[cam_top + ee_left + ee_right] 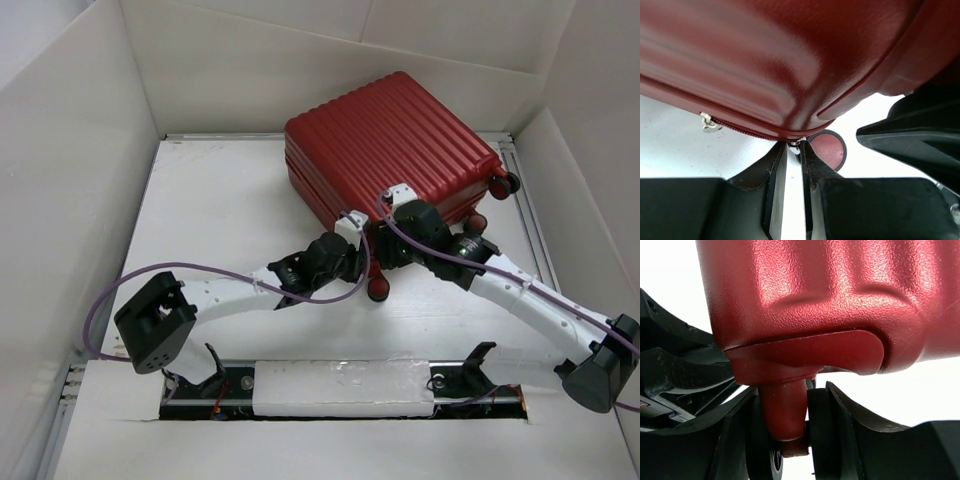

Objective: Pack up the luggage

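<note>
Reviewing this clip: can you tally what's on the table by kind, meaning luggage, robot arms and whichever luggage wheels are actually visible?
luggage: 1
robot arms, left arm and right arm: 2
luggage wheels in view from the top camera: 3
Total: 6

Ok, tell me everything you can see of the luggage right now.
The luggage is a dark red, ribbed hard-shell case, closed, lying flat on the white table, wheels at its right end. A zipper runs along its seam. At the near corner the left gripper pinches a silver zipper pull; the right gripper is shut around a wheel mount.
</note>
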Available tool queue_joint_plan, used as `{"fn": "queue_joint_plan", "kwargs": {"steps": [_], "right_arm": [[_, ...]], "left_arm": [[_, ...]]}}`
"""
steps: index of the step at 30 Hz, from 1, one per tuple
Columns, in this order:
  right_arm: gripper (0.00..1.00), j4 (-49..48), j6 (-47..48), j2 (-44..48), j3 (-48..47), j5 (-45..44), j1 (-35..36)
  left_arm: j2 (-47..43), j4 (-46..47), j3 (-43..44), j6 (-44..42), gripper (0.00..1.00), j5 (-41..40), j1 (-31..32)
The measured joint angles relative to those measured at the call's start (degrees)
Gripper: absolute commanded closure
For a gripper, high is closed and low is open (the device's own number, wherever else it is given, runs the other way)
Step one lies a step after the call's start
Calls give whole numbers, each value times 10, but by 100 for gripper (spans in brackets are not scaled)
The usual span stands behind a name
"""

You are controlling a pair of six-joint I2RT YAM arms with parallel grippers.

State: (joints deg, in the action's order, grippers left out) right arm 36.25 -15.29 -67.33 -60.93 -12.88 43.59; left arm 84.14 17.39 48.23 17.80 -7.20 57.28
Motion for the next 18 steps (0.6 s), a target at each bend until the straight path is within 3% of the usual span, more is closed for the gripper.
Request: {"fn": "queue_joint_plan", "kwargs": {"steps": [9,18], "right_arm": [[100,-7,1,13,10,6,-5],[100,-3,9,26,18,7,-9]], "left_arm": [[-4,-19,-2,33,100,-86,-3],[-31,-72,-53,72,100,-133,-141]]}}
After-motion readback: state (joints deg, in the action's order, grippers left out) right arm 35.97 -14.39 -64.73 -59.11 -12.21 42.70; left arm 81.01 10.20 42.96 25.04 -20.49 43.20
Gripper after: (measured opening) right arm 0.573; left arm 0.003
